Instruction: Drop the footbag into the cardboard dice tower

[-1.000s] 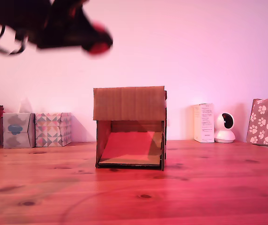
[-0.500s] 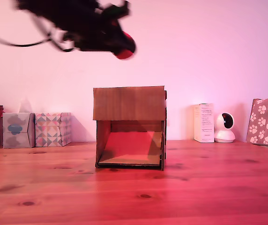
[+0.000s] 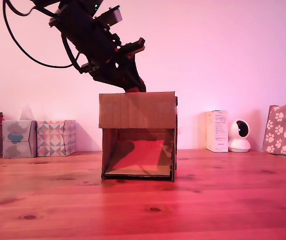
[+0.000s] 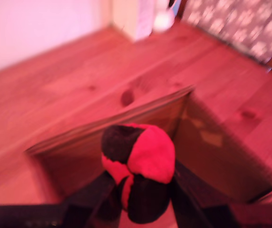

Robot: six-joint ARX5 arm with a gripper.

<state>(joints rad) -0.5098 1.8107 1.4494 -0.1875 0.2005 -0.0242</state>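
The cardboard dice tower [image 3: 138, 110] stands mid-table, its lower front open onto a sloped ramp. My gripper [image 3: 132, 86] reaches down from the exterior view's upper left to the tower's top edge. Only a sliver of the red footbag [image 3: 131, 90] shows there above the front panel. In the wrist view the red and black footbag [image 4: 138, 161] sits between the dark fingers [image 4: 95, 190] of my gripper [image 4: 140, 179], which is shut on it. It hangs over the tower's open top, with the inner wall [image 4: 69, 161] below.
Two patterned boxes [image 3: 56, 137] stand at the exterior view's left by the wall. A white carton [image 3: 217, 131], a small white camera [image 3: 239, 136] and a paw-print box [image 3: 285, 129] are on its right. The wooden table [image 3: 143, 210] stretches in front of the tower.
The arm has swung from the exterior view's upper left rightward and down, carrying the footbag to the top edge of the tower.
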